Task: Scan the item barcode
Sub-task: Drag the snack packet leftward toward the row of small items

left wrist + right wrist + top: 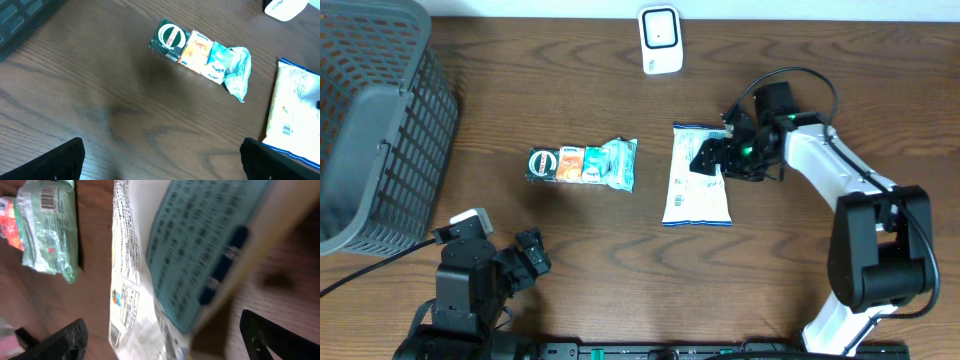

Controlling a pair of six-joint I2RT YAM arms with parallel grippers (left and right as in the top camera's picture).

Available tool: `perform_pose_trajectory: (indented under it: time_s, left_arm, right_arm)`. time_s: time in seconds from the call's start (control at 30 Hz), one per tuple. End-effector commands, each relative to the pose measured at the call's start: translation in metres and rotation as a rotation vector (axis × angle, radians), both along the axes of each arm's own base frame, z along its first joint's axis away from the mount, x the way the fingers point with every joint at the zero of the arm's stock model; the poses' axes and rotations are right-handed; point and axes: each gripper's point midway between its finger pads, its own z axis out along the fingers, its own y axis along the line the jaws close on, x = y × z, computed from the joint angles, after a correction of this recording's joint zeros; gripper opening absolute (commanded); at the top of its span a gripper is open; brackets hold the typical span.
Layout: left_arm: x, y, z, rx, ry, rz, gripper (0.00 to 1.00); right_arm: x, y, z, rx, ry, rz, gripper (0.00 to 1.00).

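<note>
Right fingers [62, 341]: spread wide, nothing pinched; the white pouch [695, 195] is seen lying flat between them.
Right gripper [712, 156]: positioned over the white pouch's upper right edge.
Left fingers [60, 162]: spread wide, nothing held.
Left gripper [528, 262]: well left of the white pouch, nearer the table's front.
Snack pack [582, 165]: laid just left of the white pouch.
Scanner [660, 40]: stood beyond the white pouch's top edge, apart from it.

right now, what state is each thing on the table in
left gripper, open, empty
right gripper, open, over the white pouch near its edge
white pouch, lying on the table, not gripped
snack multipack, lying flat, untouched, left of the pouch
scanner, at the far edge, nothing held to it
</note>
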Motion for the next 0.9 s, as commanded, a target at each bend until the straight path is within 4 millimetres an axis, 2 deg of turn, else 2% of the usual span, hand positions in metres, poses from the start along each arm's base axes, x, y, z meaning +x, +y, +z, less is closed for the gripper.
perform_pose_trajectory:
  time_s: [0.0, 0.07, 0.13, 0.2, 0.3, 0.43, 0.6, 0.87]
  left_arm:
    - [0.0, 0.001, 0.002, 0.002, -0.007, 0.002, 0.98]
    - [0.0, 0.001, 0.002, 0.002, -0.007, 0.003, 0.98]
    - [0.0, 0.001, 0.002, 0.002, -0.007, 0.003, 0.98]
    - [0.0, 0.001, 0.002, 0.002, -0.007, 0.003, 0.98]
    - [0.0, 0.001, 0.002, 0.002, -0.007, 0.003, 0.98]
    - [0.0, 0.001, 0.002, 0.002, -0.007, 0.002, 0.98]
    - [0.0, 0.001, 0.002, 0.002, -0.007, 0.003, 0.97]
    - [0.0, 0.001, 0.002, 0.002, -0.007, 0.002, 0.98]
  right_arm:
    - [-0.007, 0.015, -0.018, -0.018, 0.044, 0.002, 0.9]
    - [-0.007, 0.022, -0.021, -0.017, 0.041, 0.015, 0.87]
    - [-0.008, 0.027, -0.023, -0.016, 0.038, 0.023, 0.78]
    - [-0.008, 0.029, -0.023, -0.016, 0.039, 0.02, 0.59]
    - [-0.006, 0.03, -0.022, -0.01, 0.033, 0.019, 0.38]
    - [-0.006, 0.034, -0.019, 0.021, 0.035, 0.025, 0.02]
    - [-0.004, 0.049, -0.002, 0.173, 0.025, 0.056, 0.01]
    - [0.005, 0.064, 0.061, 0.507, -0.07, 0.133, 0.01]
